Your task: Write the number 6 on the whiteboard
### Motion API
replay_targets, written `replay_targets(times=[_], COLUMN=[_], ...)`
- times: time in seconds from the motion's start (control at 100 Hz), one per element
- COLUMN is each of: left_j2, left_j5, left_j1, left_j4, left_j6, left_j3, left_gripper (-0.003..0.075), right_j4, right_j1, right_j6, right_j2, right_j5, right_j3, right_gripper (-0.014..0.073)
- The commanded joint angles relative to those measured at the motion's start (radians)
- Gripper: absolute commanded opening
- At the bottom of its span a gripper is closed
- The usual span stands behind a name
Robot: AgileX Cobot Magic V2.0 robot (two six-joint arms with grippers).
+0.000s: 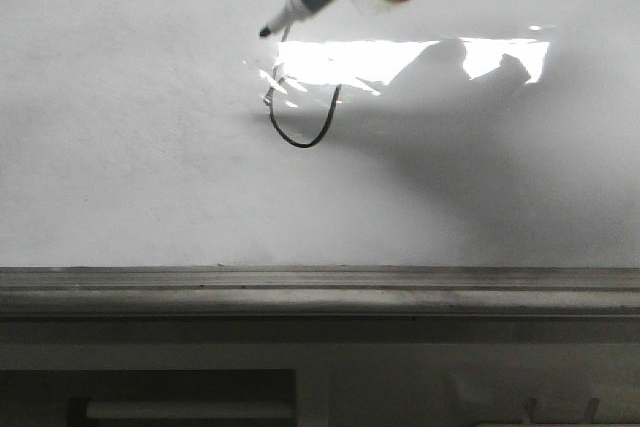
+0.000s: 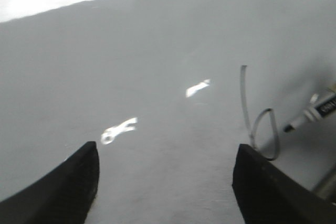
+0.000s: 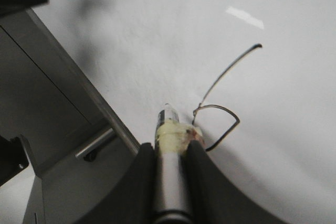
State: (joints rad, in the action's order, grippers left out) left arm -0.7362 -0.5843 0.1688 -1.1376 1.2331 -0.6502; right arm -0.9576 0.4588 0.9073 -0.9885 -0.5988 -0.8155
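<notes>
**Black line on white: a 6 on the board**

Black marker ink forms the number 6 (image 1: pixel 305 112) near the middle of the whiteboard (image 1: pixel 130 147), just left of a bright patch of glare (image 1: pixel 420 59) that washes out part of its stem. The stem slants down into a small rounded loop, whose lower curve shows clearly in the front view. The marker (image 1: pixel 310 2) hangs tilted near the top of the stem, tip pointing down and left; whether the tip touches the board cannot be told. A band of pale tape (image 3: pixel 176 134) wraps its barrel.

The right gripper (image 3: pixel 169 153) is clamped on the marker, one dark finger on each side of the barrel. The left gripper (image 2: pixel 165 174) holds nothing, its fingers (image 2: pixel 79 182) spread wide apart above bare board, with the 6 and the marker tip off to one side.

A grey ridged ledge (image 1: pixel 320 292) runs along the board's lower edge.
</notes>
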Motion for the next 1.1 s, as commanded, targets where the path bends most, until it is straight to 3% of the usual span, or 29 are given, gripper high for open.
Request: replay_targets(times=[0.0,0.29,0.5,0.85,1.09], left_j2=[-0.025,-0.186,-0.309,-0.386,-0.403], left_j5=[-0.022,0.003,0.058,0.09,0.092], left_j1=[0.065,0.357,0.507,0.539,0.539], left_j4=[-0.096,-0.086,0.0,0.031,0.035], left_j6=[0.071,0.095,0.095,0.095,0.095], left_j3=[-0.031,-0.11,-0.186,-0.197,-0.197], left_gripper=[0.0491,0.0407,0.0405,0.0403,0.032], right_j4=[-0.031,-0.034,-0.033,-0.027,-0.03], right_j1=[-0.002,-0.002,-0.002,-0.002,-0.002], right_j6=[0.009,-0.003,-0.003,-0.003,-0.003], right_j2=[0.051,0.0,-0.051,-0.051,-0.051], right_j5=[0.016,-0.077,-0.155,-0.202,-0.223], right_j3=[-0.027,-0.078,-0.111,-0.113,-0.113], right_gripper=[-0.0046,-0.0046,-0.0046,-0.0046,-0.0046])
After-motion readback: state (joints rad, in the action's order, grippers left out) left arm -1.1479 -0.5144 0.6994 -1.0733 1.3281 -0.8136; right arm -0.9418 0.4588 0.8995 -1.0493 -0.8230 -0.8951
